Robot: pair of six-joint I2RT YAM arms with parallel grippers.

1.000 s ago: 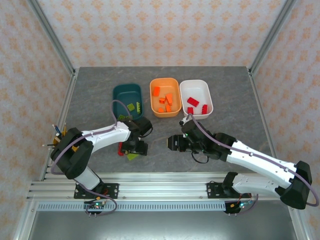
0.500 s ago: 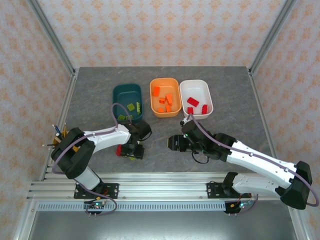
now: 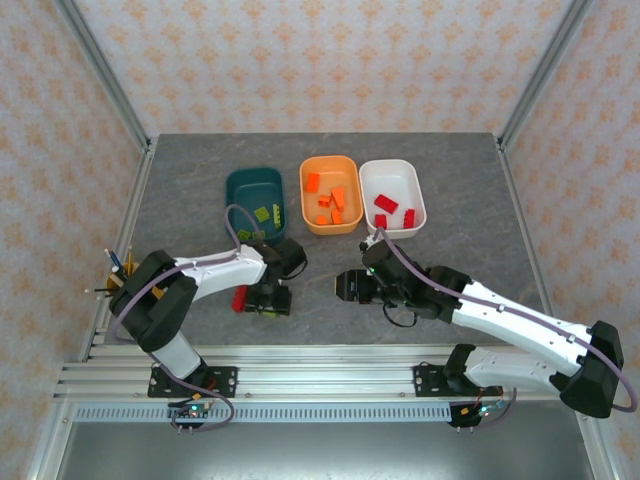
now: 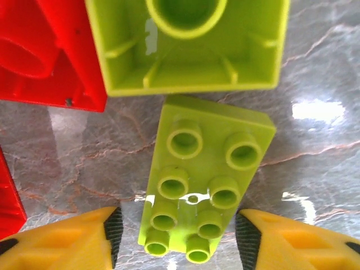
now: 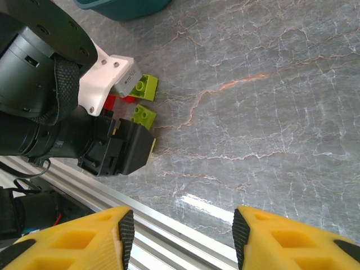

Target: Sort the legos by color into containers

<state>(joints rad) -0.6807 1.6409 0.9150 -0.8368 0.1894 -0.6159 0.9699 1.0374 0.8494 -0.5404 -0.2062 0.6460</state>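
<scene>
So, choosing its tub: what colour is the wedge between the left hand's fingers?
Yellow-green wedge; best in left wrist view.

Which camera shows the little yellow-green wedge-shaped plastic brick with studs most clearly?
The left wrist view: the yellow-green wedge brick lies studs-up, close, between the left gripper's fingers. The right wrist view shows it small and distant; from above, the gripper mostly hides it.

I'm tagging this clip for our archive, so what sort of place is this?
Probably a lab robot test booth: a left arm and right arm bolted to an aluminium rail, patterned backdrop panels, and a grey marbled tabletop.
</scene>
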